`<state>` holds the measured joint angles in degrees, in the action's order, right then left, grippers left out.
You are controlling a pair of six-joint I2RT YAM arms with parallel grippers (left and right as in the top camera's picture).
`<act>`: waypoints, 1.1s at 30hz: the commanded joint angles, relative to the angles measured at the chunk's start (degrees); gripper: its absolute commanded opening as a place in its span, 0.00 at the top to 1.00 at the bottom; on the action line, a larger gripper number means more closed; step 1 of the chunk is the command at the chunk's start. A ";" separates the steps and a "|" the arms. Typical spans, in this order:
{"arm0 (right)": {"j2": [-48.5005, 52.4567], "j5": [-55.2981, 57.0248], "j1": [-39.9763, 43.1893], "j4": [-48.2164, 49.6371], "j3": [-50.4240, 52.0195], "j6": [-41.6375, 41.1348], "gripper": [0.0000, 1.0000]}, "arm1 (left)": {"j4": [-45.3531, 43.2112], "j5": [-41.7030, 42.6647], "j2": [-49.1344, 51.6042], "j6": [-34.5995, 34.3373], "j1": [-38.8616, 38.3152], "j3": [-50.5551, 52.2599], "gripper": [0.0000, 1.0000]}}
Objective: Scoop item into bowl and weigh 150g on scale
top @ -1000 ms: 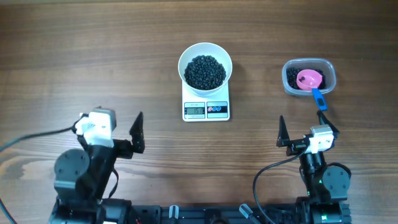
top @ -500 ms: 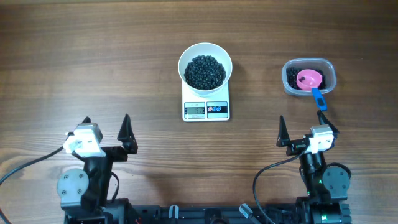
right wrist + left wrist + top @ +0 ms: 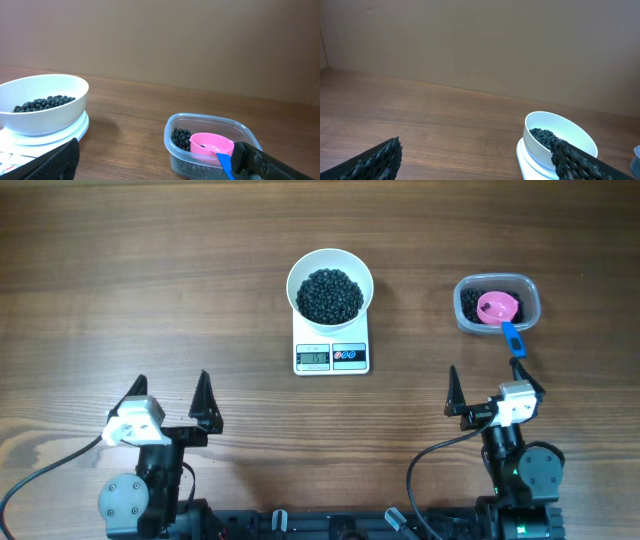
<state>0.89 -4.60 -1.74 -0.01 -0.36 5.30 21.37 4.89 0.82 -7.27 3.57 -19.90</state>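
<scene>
on the left, near the front edge of the brown wood-grain table, the left gripper hangs above the bare wood with its two black fingers spread wide, released, nothing between them. it is well apart from the things of the task. a dark cable trails from its arm towards the left edge.

in the middle stands the small white square digital scale, its grey display and two small coloured buttons on the front edge, facing the arms. the display shows digits, too small to read. on the platform sits the round plain white bowl, upright, covering most of the scale's top. inside it lies a dark loose heap of small round black beans, filling the bottom and staying below the rim.

to the right, the right gripper is also spread open and empty, just in front of a clear rounded-rectangle plastic tub. the tub holds a few more black beans along its left side and a pink round scoop, whose blue handle leans out over the front rim towards the gripper. in the overhead view the handle's end is near the gripper's right finger; whether they touch i cannot tell.
</scene>
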 commanded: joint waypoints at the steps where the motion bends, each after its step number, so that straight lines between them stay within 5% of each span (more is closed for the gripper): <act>1: -0.68 0.76 -0.33 0.09 0.07 0.66 0.00 | -2.16 0.85 -0.66 -0.72 0.46 2.14 0.00; 24: -0.68 0.76 -0.33 0.09 0.07 0.66 0.00 | -30.01 0.83 -0.66 -4.20 0.46 19.10 0.00; 33: -0.68 0.76 -0.33 0.09 0.07 0.66 0.00 | -24.55 0.61 -0.66 -4.33 0.46 19.58 0.00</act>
<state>0.89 -4.60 -1.74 -0.03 -0.36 5.32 -6.55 5.08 0.78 -10.92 3.57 -0.80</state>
